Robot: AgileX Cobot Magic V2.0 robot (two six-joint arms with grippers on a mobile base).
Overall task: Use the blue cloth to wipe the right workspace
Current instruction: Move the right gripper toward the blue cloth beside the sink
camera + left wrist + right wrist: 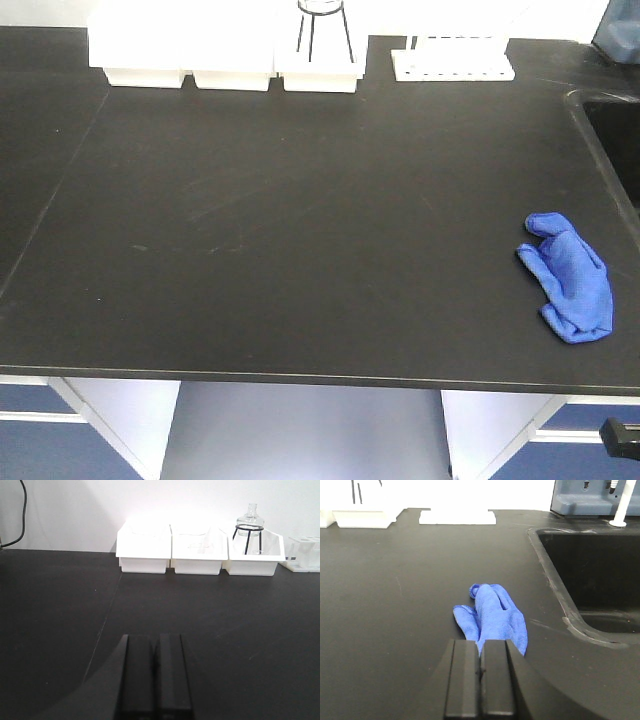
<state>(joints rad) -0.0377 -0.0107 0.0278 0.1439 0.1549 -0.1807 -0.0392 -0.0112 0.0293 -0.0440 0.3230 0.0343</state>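
The blue cloth (570, 285) lies crumpled on a black countertop (300, 220) near its right front, just left of the sink. In the right wrist view the blue cloth (495, 612) sits directly ahead of my right gripper (480, 642), whose fingers are pressed together with nothing between them; the tips cover the cloth's near edge. My left gripper (156, 637) is shut and empty, low over bare black counter and facing the trays. Neither gripper's fingers show in the front view. The right workspace is in view.
Three white trays (230, 55) and a white rack (452, 60) line the back edge. A glass flask on a black stand (248, 522) sits in the right tray. A black sink (600, 570) is sunk into the counter right of the cloth.
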